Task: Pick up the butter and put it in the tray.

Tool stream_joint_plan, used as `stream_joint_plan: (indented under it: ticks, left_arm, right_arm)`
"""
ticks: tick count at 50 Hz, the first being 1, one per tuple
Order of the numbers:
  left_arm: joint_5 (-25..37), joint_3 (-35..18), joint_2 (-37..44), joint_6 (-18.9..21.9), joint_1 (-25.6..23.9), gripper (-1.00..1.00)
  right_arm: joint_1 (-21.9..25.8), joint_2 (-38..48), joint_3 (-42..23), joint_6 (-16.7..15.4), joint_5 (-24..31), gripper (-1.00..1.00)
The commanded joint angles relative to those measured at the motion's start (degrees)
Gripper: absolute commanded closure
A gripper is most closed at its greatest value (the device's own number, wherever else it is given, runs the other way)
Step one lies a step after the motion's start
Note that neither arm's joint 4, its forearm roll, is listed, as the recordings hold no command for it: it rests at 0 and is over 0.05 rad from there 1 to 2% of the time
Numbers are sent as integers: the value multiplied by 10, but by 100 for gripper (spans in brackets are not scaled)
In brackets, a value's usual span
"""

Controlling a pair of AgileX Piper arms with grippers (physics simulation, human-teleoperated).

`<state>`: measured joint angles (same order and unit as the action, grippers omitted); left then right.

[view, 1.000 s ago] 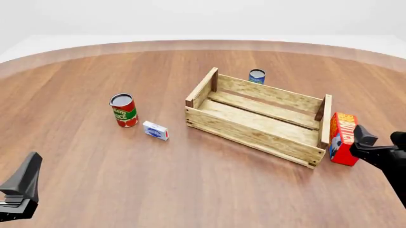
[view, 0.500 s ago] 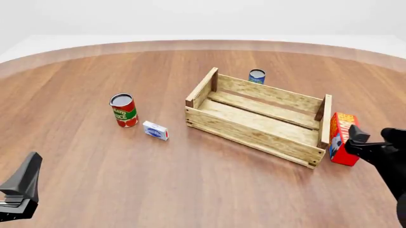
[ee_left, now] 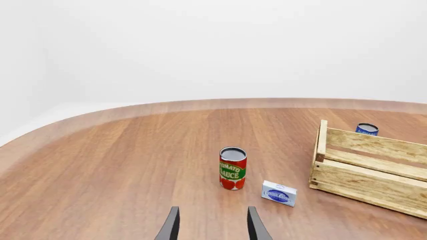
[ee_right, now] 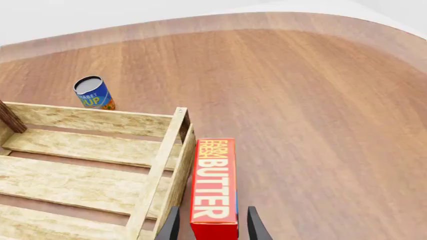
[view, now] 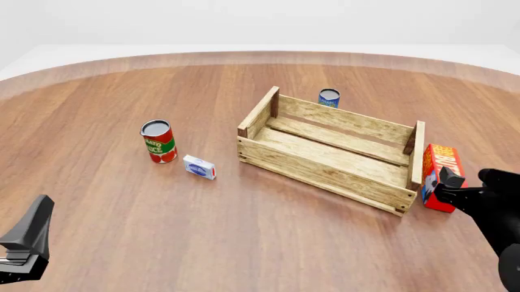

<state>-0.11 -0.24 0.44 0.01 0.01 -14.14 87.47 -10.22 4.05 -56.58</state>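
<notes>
The butter (view: 442,172) is a red carton with white "BUTTER" lettering, standing on the table just outside the right end of the tray (view: 323,171), a large pale slatted crate. In the right wrist view the butter (ee_right: 213,186) stands against the tray's end wall (ee_right: 162,170). My right gripper (ee_right: 212,228) is open, with one finger on each side of the carton's near end and small gaps between. In the front view my right gripper (view: 449,186) is at the butter's near side. My left gripper (view: 31,234) is open and empty at the near left, far from both.
A red tomato sauce can (view: 158,141) and a small white-blue flat box (view: 199,166) stand left of the tray. A blue can (view: 328,97) stands behind the tray. The left wrist view shows the can (ee_left: 232,168), the box (ee_left: 279,193) and the tray's left end (ee_left: 321,150).
My right gripper has moved down and left, closing in on the butter until its fingers straddle the carton. The left arm and the objects have not moved.
</notes>
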Motion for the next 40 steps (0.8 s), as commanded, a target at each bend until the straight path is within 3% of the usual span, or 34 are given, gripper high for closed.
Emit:
stream_joint_plan:
  ticks: [1,40]
  left_arm:
    - [0,0,0,0,0,-100]
    - [0,0,0,0,0,-100]
  right_arm:
    - [0,35,-2,4,-20,-100]
    - [3,149,-39,16,-64,-100]
